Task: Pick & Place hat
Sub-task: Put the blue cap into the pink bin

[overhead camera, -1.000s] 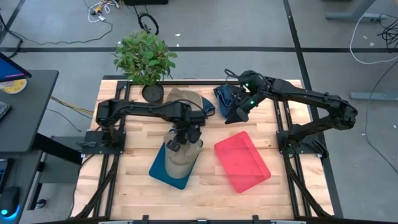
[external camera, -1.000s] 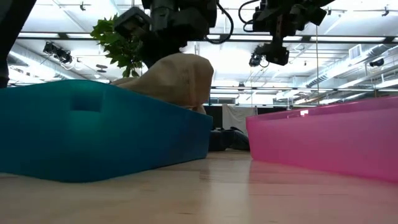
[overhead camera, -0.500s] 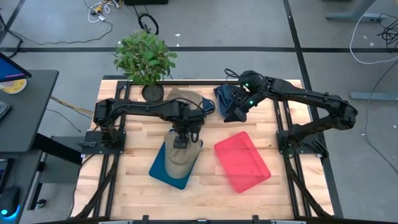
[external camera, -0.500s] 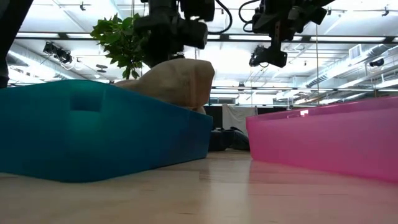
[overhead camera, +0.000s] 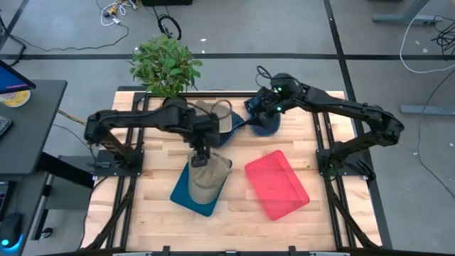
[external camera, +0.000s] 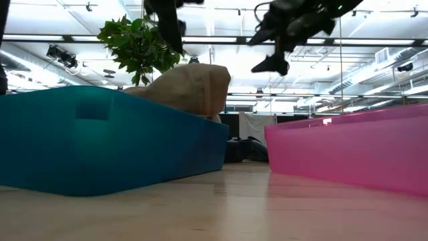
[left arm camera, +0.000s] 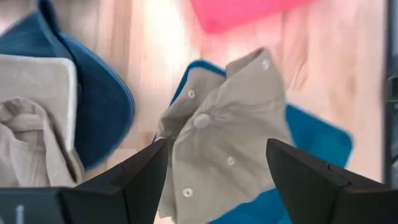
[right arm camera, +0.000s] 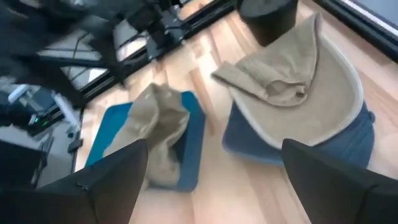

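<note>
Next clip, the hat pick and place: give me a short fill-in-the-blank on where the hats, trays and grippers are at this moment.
1. The tan hat lies in the ____ tray.
2. The pink tray holds ____ hats.
3. The left gripper, above the tan hat, has its fingers ____.
4. The right gripper is over the hats piled beside the potted ____.

Missing words: blue; no; open; plant

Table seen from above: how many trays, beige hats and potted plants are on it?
Trays: 2, the teal tray and the pink tray
Beige hats: 2, the beige hat in the teal tray and the beige hat at the back
Potted plants: 1, the potted plant
Total: 5
</note>
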